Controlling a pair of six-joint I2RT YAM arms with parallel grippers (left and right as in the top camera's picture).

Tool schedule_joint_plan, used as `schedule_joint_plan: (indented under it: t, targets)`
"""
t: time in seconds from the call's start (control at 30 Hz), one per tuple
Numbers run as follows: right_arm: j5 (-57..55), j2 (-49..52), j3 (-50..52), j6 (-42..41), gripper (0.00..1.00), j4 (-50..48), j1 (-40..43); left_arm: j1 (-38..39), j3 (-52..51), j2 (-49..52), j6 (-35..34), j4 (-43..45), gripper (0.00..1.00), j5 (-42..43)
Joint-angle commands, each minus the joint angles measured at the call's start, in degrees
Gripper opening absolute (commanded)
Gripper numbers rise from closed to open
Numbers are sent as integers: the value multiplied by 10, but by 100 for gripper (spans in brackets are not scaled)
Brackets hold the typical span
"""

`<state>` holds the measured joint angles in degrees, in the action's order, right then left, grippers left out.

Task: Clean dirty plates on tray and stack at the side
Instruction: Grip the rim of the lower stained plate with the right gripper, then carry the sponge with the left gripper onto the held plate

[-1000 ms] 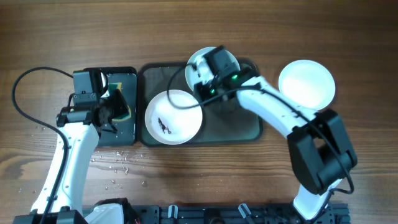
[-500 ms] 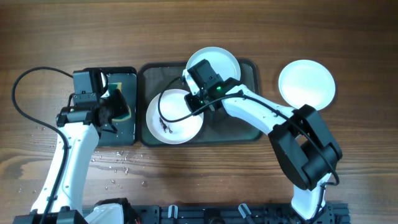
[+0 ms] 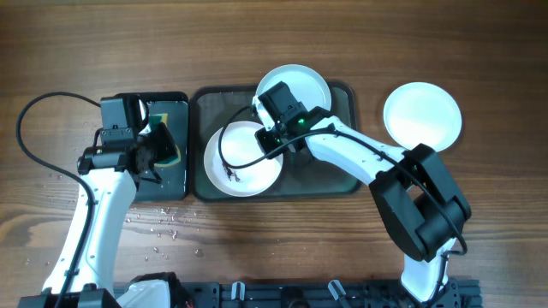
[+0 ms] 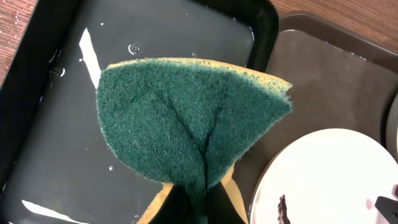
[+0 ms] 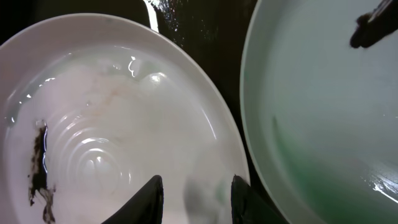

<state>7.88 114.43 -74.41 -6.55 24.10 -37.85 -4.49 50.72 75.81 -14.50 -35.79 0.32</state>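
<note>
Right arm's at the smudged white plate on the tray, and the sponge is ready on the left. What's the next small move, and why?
Probably ease the right pincer shut on the rim of the white plate. It straddles that rim, though a firm pinch isn't clear. The dark smudge is uncleaned and the left pincer is shut on the sponge, so the plate needs steadying first.
</note>
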Motion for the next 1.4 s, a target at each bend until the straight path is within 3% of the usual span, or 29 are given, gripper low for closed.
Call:
schedule_joint_plan:
  t: [0.0, 0.23, 0.57, 0.87, 0.97, 1.07, 1.37]
  targets:
    - [45, -34, -17, 10, 37, -9, -1, 3, -2, 1, -9, 4, 4, 3]
    - [-51, -60, -16, 21, 36, 33, -1, 3, -2, 1, -9, 4, 4, 3]
    - [-53, -7, -7, 1, 34, 55, -1, 3, -2, 1, -9, 4, 4, 3]
    - [-42, -4, 0, -57, 19, 64, -1, 3, -2, 1, 0, 9, 4, 3]
    - [-21, -4, 7, -69, 6, 64, -1, 3, -2, 1, 5, 17, 4, 3]
    - [6, -4, 8, -76, 4, 68, -1, 3, -2, 1, 8, 18, 4, 10]
    - [12, -4, 8, -254, 4, 75, -1, 4, -2, 1, 8, 16, 4, 110]
